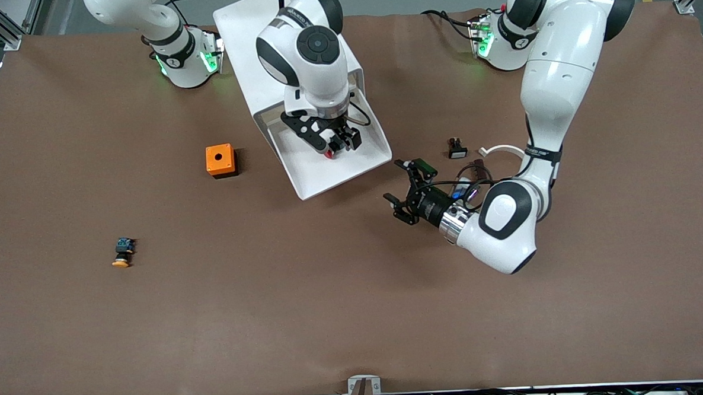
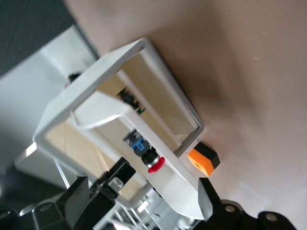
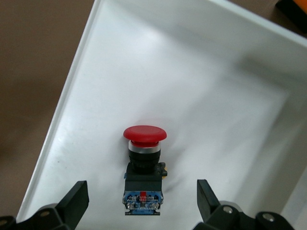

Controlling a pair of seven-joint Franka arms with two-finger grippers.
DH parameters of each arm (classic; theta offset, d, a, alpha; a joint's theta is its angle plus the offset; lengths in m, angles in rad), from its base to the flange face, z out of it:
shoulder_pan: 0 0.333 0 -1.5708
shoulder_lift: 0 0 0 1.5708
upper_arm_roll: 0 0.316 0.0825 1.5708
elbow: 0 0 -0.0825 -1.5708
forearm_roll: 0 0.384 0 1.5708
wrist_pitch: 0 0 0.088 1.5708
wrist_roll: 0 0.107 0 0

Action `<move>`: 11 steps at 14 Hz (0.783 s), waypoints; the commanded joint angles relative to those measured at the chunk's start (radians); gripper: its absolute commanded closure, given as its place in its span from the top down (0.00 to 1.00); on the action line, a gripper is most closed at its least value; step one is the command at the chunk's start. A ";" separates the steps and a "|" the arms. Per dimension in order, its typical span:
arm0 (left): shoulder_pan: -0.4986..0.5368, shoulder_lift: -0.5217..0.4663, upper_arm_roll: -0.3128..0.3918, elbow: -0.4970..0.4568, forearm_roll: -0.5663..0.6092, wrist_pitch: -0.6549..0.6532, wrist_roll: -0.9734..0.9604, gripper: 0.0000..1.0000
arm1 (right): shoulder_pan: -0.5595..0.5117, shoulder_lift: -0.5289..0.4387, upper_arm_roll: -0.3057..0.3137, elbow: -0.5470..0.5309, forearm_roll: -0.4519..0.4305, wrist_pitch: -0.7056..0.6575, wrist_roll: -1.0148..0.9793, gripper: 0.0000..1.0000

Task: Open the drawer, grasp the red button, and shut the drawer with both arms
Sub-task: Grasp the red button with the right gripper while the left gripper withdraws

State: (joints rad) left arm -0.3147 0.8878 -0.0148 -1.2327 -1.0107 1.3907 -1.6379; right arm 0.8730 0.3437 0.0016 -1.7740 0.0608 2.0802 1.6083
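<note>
Two arms at work over the table [image 1: 356, 316]. Biggest item we see is the cabinet [image 1: 247, 53], with its top drawer [image 1: 332, 168] pulled out toward the front camera. The drawer holds one thing: the button [image 1: 329, 154], red cap, lying on its side on the tray floor.

The right gripper [image 1: 338, 143] hangs in the drawer right over the button, fingers spread to either side, not touching it. The left gripper [image 1: 406, 190] hovers well above the table just beside the drawer front, toward the left arm's end, fingers wide apart, holding nothing.

Loose on the table: an orange box [image 1: 220, 160] beside the drawer toward the right arm's end, a yellow-capped button [image 1: 123, 252] nearer the camera, a small black part [image 1: 457, 148] near the left arm.

The right wrist view shows the button [image 3: 143, 168] whole, red cap and black-and-blue body, between the fingertips [image 3: 76, 200]; the front view only shows a sliver of red. The left wrist view shows the drawer [image 2: 168, 158] end-on, the button [image 2: 148, 154] inside and the orange box [image 2: 203, 158] past it.
</note>
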 commanded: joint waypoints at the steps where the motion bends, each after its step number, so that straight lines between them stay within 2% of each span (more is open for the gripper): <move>1: -0.015 -0.052 0.010 0.004 0.091 0.005 0.194 1.00 | 0.018 0.032 -0.011 0.024 0.008 0.003 0.022 1.00; 7: -0.044 -0.184 0.001 -0.001 0.342 0.220 0.587 1.00 | 0.021 0.044 -0.011 0.027 0.010 0.001 0.030 1.00; 9: -0.060 -0.217 0.001 -0.005 0.415 0.289 0.653 1.00 | 0.021 0.050 -0.011 0.033 0.011 0.001 0.031 0.85; 11: -0.101 -0.245 0.001 -0.007 0.533 0.368 0.665 1.00 | 0.023 0.057 -0.011 0.041 0.028 0.003 0.031 0.57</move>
State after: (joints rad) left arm -0.3755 0.6868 -0.0191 -1.2090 -0.5701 1.6863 -1.0028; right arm 0.8802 0.3777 0.0013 -1.7631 0.0665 2.0866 1.6241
